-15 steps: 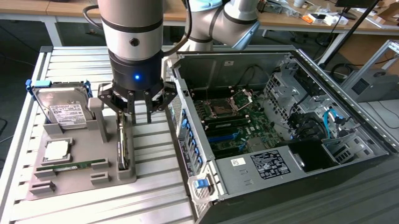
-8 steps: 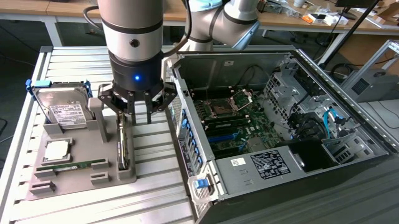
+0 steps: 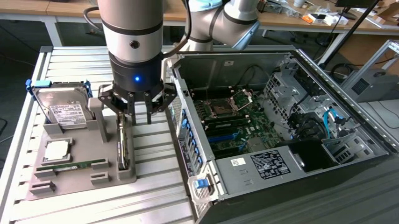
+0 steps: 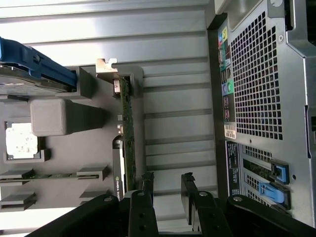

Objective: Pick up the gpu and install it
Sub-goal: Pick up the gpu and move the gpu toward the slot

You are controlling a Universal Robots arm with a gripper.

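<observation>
1. The gripper (image 3: 141,119) (image 4: 168,183) is spread, its two fingers apart with nothing between them. It hangs just above the gpu (image 3: 123,149) (image 4: 129,133), which stands on edge in its slot of the holder (image 3: 68,184) and is not yet touched.
2. Risk: in the wrist view the card's green edge seems to run just outside one finger rather than under the gap. A straight drop from here could set a fingertip on the card's top edge. It could also close the jaws on air beside the card.
3. Risk: I cannot tell how far along the card the hand sits. A pinch well off the card's middle, away from the bracket (image 4: 106,64), could let the card tilt or bind in the slot when lifted.
4. Risk: the case (image 3: 249,70) wall is close beside the hand, on the side away from the drive (image 3: 62,109). A sideways correction that way could knock it.
5. Pose: the arm's last link stands upright over the holder with the fingers pointing straight down. The gap is set across the card's thin width.
</observation>
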